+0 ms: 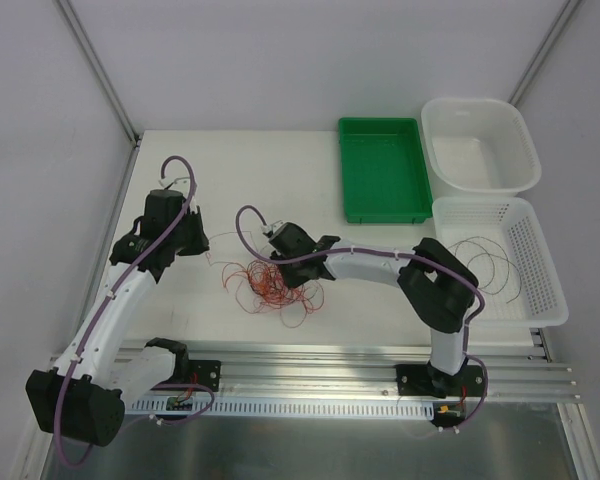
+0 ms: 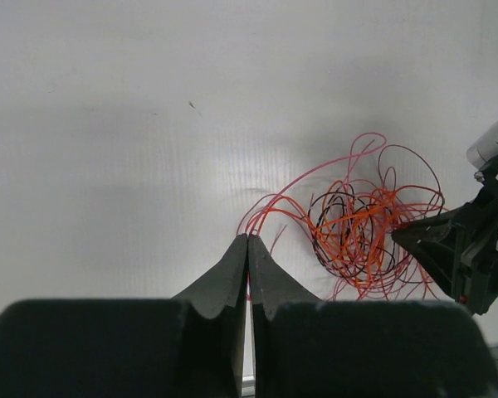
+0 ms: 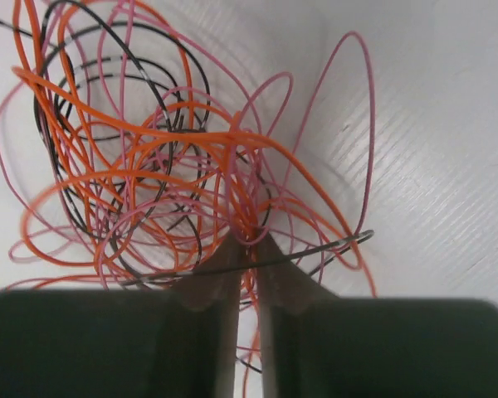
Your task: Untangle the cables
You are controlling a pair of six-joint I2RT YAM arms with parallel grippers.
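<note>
The cables (image 1: 273, 285) lay in a loose tangle on the bench (image 1: 250, 170), between the two arms. The left claw (image 2: 247, 240) was shut tight on red strands running out from the tangle's edge. The right claw (image 3: 249, 242) sat in the tangle itself, nearly closed, pinching several strands at its tips.

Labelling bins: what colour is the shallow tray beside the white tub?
The tray is green; top external view.
</note>
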